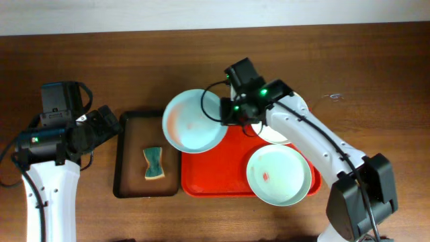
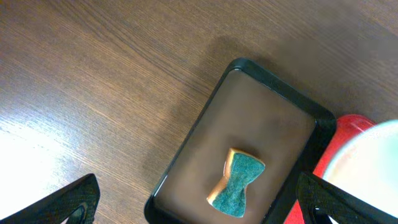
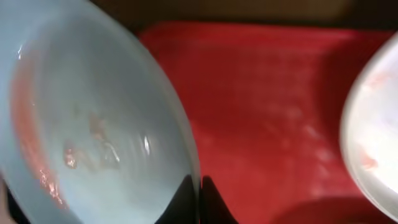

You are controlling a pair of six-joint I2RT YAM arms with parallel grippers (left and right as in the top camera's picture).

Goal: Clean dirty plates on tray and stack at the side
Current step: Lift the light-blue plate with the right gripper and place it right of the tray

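Your right gripper [image 3: 199,186] is closed on the rim of the pale blue plate [image 1: 193,121], its fingertips pinching the edge nearest the wrist. Reddish smears show on the plate's inner face. From the gripper the plate spreads out past the red tray [image 1: 222,176], over that tray's corner and over a corner of the black-rimmed brown tray [image 1: 131,158]. Just under the gripper is bare red tray floor. On the gripper's other side, partly hidden beneath the arm, the white plate [image 1: 282,132] lies at the red tray's corner with faint reddish marks. Further back along the arm, the pale green plate [image 1: 279,175] lies flat in the tray with a small red smear at its centre. Beyond the blue plate, the brown tray holds one sponge [image 1: 154,163], green face up. Your left gripper [image 1: 113,124] hangs just past that tray's outer side, jaws wide apart and holding nothing. Everything rests on a dark wood tabletop [image 1: 376,67], with bare wood showing along the wall side and outside both arms.
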